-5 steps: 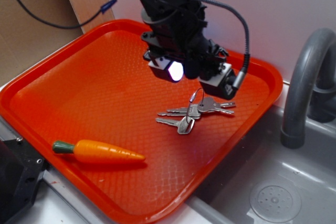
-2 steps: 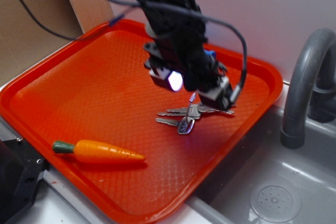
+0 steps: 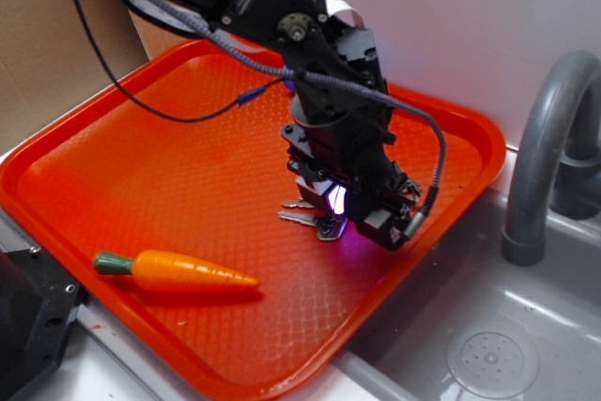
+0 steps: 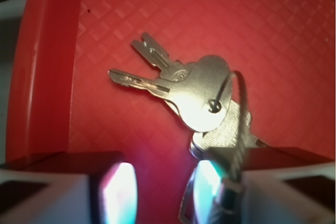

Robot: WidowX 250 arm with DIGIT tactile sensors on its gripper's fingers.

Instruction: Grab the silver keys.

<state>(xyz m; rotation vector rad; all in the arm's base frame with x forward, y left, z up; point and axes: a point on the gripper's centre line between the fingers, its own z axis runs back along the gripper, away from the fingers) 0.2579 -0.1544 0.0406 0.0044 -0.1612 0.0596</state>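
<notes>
Lowered gripper (image 3: 352, 218) covers flat silver keys (image 4: 202, 95).

A small bunch of flat silver keys (image 4: 202, 95) lies on a textured orange-red surface, near its right edge. The blades fan out from rounded heads stacked over each other, joined by a thin wire ring standing up. From the exterior view, only two blades and one key's head show.

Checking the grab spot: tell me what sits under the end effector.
Under the end effector lie the silver keys on the orange tray, their wire ring rising beside one finger. From outside, only two key blades and one key's head show; the rest are covered. Whether the fingers touch is unclear.
</notes>
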